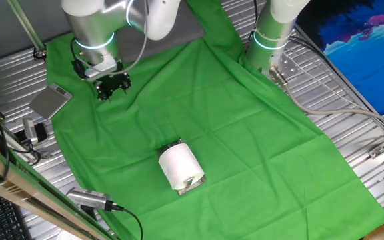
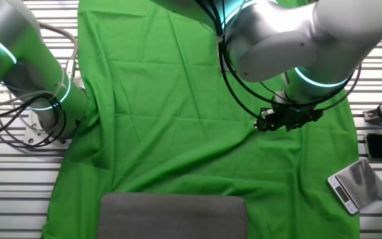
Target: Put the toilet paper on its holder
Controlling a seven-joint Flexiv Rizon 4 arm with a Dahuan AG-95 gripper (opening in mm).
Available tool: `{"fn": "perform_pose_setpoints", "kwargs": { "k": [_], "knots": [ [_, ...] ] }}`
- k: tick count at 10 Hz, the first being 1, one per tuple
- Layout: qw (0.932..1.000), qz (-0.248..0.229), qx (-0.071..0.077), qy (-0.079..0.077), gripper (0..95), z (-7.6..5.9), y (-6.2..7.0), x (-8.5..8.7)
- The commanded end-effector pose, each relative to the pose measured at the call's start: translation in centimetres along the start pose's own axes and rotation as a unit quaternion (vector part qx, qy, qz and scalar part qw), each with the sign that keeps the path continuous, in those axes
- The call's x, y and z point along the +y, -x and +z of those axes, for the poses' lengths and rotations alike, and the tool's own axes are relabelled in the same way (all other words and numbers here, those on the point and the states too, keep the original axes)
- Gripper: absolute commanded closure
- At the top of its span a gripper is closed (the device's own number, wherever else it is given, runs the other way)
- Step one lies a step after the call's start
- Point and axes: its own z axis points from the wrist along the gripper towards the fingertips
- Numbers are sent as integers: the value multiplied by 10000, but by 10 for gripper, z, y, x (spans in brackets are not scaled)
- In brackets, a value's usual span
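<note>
1. One fixed view sits high off a table corner and looks down diagonally across the green cloth (image 1: 232, 127). It's pretty wide, so the metal table slats (image 1: 352, 113) show on both sides.
2. The other fixed view looks down from the opposite side, closer in, with the arm (image 2: 290, 33) filling its top right.
3. Both share the cloth, the arm's wrist and the small scale (image 1: 51, 100) (image 2: 357, 184).

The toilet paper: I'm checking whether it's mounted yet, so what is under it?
Under the toilet paper, a shiny metal holder pokes out at its lower edge, resting on the green cloth. The roll covers most of the rest, so whether the bar runs through its core cannot be seen.
</note>
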Motion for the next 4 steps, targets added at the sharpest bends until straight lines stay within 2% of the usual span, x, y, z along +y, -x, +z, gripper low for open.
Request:
{"fn": "perform_pose_setpoints", "kwargs": {
  "k": [1, 4],
  "knots": [
    [9999, 133, -23, -7, 570, 0, 0, 1],
    [9999, 167, -15, -7, 570, 0, 0, 1]
  ]
}}
